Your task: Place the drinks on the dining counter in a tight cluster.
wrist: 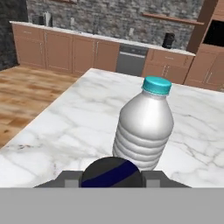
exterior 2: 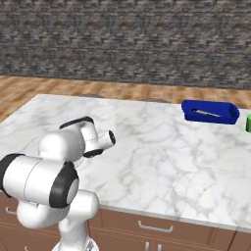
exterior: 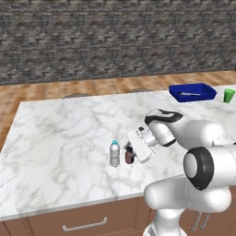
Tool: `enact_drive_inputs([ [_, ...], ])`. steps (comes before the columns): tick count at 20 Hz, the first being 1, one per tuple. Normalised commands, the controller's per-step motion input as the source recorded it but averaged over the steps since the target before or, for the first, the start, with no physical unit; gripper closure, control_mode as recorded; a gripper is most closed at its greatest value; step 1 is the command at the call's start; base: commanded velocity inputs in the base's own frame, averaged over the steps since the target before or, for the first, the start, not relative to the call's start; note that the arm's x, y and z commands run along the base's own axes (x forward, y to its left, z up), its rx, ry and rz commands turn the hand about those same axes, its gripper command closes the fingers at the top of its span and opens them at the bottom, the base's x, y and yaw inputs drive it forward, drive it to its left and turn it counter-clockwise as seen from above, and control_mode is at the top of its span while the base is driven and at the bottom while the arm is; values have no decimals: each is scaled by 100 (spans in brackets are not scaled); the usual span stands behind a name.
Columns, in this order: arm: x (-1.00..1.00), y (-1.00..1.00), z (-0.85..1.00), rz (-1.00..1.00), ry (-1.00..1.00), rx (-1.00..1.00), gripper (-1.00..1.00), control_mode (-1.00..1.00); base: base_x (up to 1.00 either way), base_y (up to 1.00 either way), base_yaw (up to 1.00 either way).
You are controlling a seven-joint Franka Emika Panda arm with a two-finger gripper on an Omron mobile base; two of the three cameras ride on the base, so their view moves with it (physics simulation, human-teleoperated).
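On the white marble dining counter (exterior: 60, 138) stands a small clear water bottle (exterior: 115, 154) with a blue cap. Just to its right is a tiny purple-brown bottle (exterior: 129, 157), with my gripper (exterior: 130, 153) shut on it from the right side. The two drinks stand almost touching. In the hand view the tiny bottle's dark rounded top (wrist: 111, 171) sits between my fingertips (wrist: 69, 178), and the water bottle (wrist: 144, 127) rises upright right behind it. In the right base view my own arm hides the gripper and both bottles.
A blue tray (exterior: 192, 92) holding a small utensil lies at the counter's far right, with a green cup (exterior: 229, 95) beside it. Wooden drawers with metal handles (exterior: 84, 226) run under the near edge. Bare marble spreads to the left and beyond the bottles.
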Motion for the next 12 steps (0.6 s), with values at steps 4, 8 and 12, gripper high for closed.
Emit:
enact_drive_inputs([
  [4, 15, 0, -11, 0, 0, 5, 100, -100, 0, 0, 0],
  [8, 21, 0, -7, 0, 0, 2, 100, -100, 0, 0, 0],
  [12, 23, 0, -10, 0, 0, 0, 100, -100, 0, 0, 0],
])
